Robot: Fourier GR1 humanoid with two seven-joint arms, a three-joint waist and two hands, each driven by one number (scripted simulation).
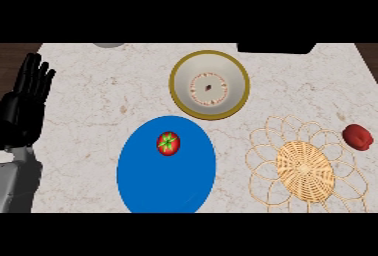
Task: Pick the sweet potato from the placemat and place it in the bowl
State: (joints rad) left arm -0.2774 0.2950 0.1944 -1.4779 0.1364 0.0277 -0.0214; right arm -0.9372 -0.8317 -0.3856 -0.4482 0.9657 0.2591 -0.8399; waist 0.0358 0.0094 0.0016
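A pale marbled table (88,100) fills the head view. Near its far middle stands the bowl (210,84), cream inside with a dull gold rim and a ring pattern at its bottom; nothing lies in it. Just in front of the bowl lies a blue oval plate (167,185), and on its far half sits a red tomato (168,143) with a green stalk. To the right lies the woven placemat (304,170), a tight straw centre with open loops around it. The reddish thing just past the placemat's far right edge, resting on the table and perhaps touching the outer loops, is probably the sweet potato (357,136), though its shape is hard to read. The left hand (23,102) rests at the left edge, fingers straight, slightly apart and pointing away, holding nothing. The right hand does not show.
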